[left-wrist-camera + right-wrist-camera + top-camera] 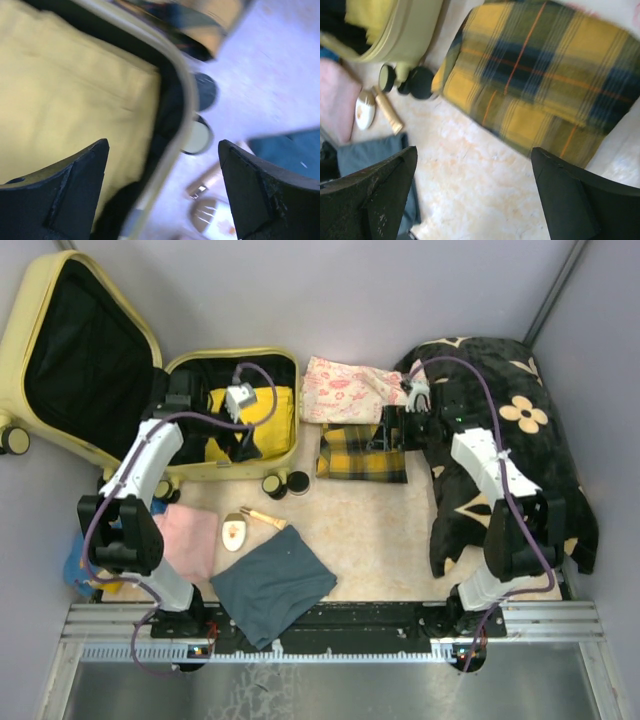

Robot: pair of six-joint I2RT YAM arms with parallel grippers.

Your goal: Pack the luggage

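The luggage (110,455), a pale yellow hard-shell suitcase, lies open at the back left with its lid (75,350) leaning back. A yellow garment (265,410) lies in its black-lined base. My left gripper (246,438) hangs open over that base; in the left wrist view the suitcase rim (182,95) runs between its empty fingers, with the yellow garment (65,85) to the left. My right gripper (391,432) is open and empty above the table, at the near edge of a yellow plaid cloth (535,75), which lies folded right of the suitcase (350,458).
A pink patterned cloth (350,388) lies behind the plaid one. A big black cloth with beige flowers (510,440) covers the right side. Two round suitcase wheels, a tube (265,517), a brush (234,532), a pink towel (190,540) and a slate-blue cloth (270,585) lie in front.
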